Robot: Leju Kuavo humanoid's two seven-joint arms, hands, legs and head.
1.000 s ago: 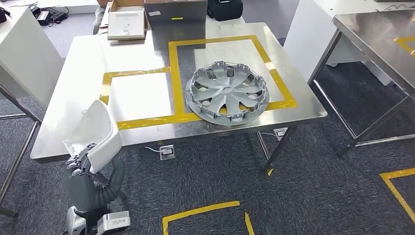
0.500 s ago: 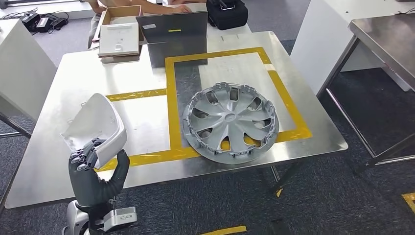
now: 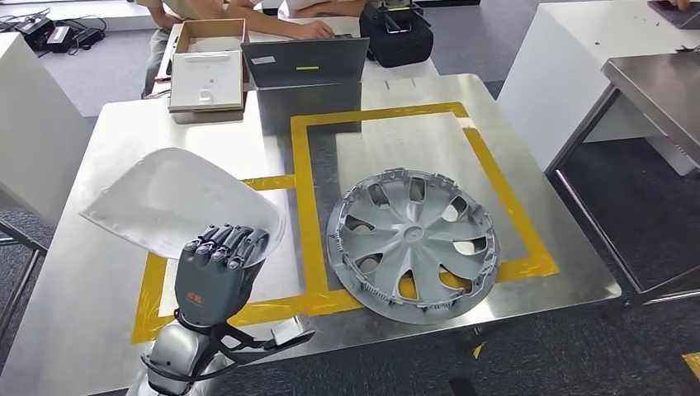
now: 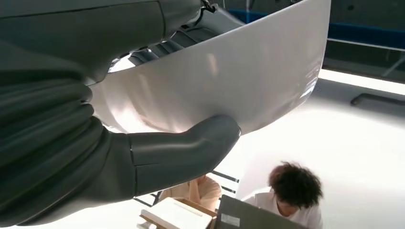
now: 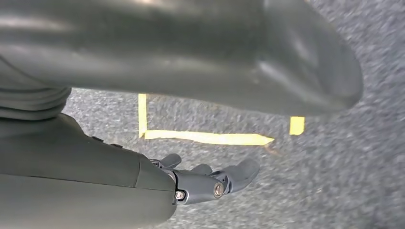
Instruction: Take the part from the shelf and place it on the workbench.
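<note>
No legible text — anywhere.

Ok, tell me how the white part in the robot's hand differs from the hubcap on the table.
The white part is a smooth, plain curved shell; the hubcap is round, silver-grey, with spokes and cut-out openings. The white part is held up by the left hand over the left taped box; the hubcap lies flat on the workbench, overlapping the yellow tape of the right box. The hubcap looks wider. Both sit over the same workbench.
</note>
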